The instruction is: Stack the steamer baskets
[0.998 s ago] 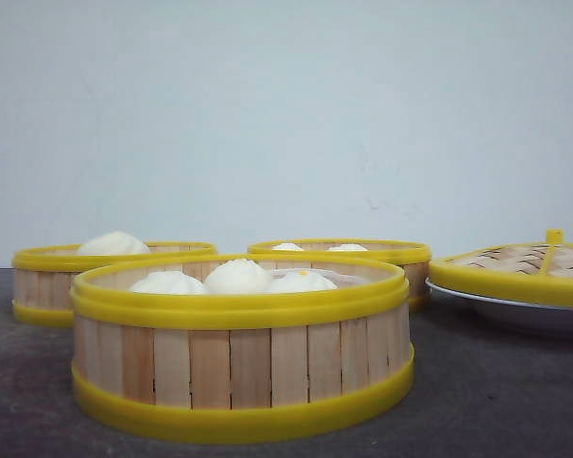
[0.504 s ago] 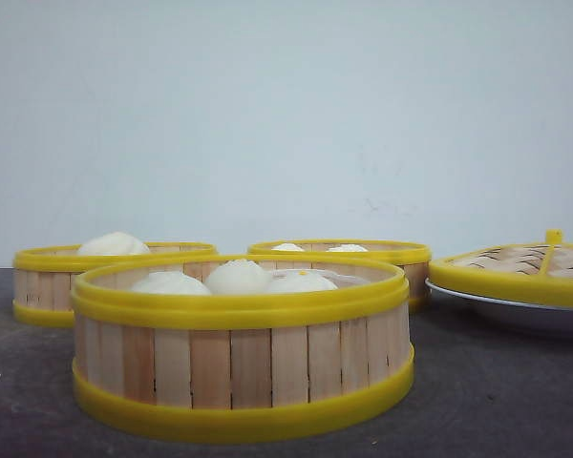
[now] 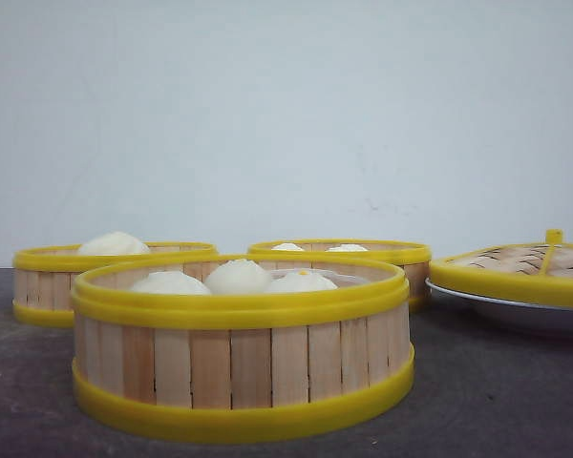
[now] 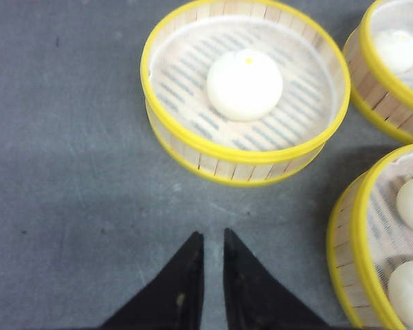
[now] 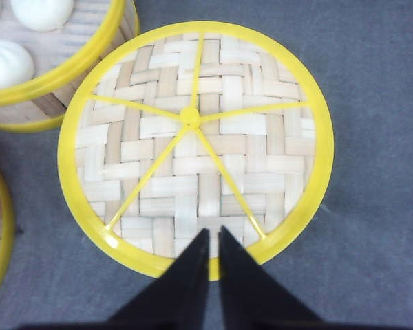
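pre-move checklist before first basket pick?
1. All three baskets separate on the table, none stacked: near basket, left basket, far basket. ok.
2. Buns stay below the rims so stacking clears: not ok.
3. Left hand free, nothing between its nearly closed fingers: ok.
4. Right hand free, above the lid: ok.
5. Lid off the baskets, on the plate: ok.

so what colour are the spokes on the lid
Yellow, like the rim, over pale woven strips; the lid shows best in the right wrist view.
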You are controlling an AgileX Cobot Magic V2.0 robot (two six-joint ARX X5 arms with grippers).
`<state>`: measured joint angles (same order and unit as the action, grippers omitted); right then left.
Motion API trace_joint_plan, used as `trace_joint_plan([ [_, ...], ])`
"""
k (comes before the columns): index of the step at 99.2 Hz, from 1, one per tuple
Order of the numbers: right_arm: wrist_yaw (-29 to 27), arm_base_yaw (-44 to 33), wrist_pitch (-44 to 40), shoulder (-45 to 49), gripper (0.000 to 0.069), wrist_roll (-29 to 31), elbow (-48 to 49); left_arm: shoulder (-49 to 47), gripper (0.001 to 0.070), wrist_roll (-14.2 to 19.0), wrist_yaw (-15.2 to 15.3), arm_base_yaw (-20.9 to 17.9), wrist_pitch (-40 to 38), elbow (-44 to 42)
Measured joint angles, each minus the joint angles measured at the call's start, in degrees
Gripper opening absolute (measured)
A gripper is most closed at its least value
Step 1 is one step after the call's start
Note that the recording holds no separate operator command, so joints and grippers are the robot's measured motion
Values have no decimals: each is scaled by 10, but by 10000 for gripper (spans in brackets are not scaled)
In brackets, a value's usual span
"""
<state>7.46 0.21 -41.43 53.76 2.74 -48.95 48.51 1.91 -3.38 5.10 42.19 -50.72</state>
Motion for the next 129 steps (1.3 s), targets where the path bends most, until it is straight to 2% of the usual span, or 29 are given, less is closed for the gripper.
trace_joint_plan([
  [4, 0, 0, 0, 0, 148, 0, 0, 1, 60, 0, 0, 0, 0, 0],
  [8, 0, 0, 0, 0, 259, 0, 0, 1, 119, 0, 0, 0, -1, 0],
  [17, -1, 0, 0, 0, 503, 0, 0, 1, 327, 0, 0, 0, -7, 0],
  [22, -1, 0, 0, 0, 574, 0, 0, 1, 424, -1, 0, 0, -12, 0],
  [27, -1, 0, 0, 0, 608, 0, 0, 1, 475, -2, 0, 0, -15, 0],
  [37, -1, 0, 2, 0, 631, 0, 0, 1, 506, -4, 0, 0, -15, 0],
  [56, -1, 0, 10, 0, 637, 0, 0, 6, 514, 6, -3, 0, -21, 0],
  [66, -1, 0, 10, 0, 637, 0, 0, 15, 514, 21, -21, 0, -24, 0],
  [85, -1, 0, 18, 0, 637, 0, 0, 48, 514, 44, -86, 7, -26, 0],
  [97, 14, 1, 36, 1, 637, 0, 0, 73, 514, 48, -89, 17, -26, 0],
  [112, 58, 12, 108, 22, 637, 5, 0, 90, 514, 49, -89, 17, -26, 0],
  [129, 61, 35, 137, 89, 625, 18, -33, 90, 514, 46, -89, 17, -26, 0],
])
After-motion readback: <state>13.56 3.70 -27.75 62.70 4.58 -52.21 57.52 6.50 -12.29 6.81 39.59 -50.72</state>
